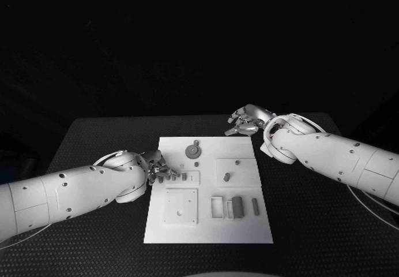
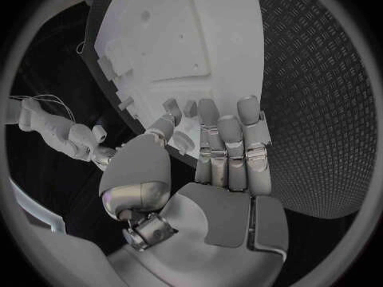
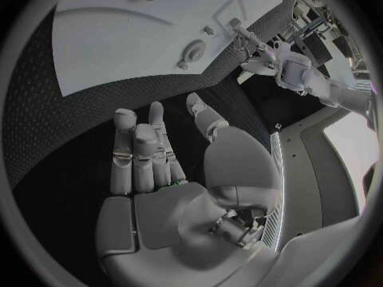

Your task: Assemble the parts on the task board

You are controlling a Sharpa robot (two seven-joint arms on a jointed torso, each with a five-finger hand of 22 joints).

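My left hand (image 1: 158,168) at the board's (image 1: 208,231) left edge, fingers apart, empty. My right hand (image 1: 246,122) beyond its far right corner, fingers apart, empty.

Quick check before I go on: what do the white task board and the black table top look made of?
The white task board looks like matte moulded or machined plastic: flat, even white, no glare, with crisp recessed pockets. It could be painted metal. The black table top looks like a textured rubber or woven mat: a fine repeating diamond weave shows in the left wrist view.
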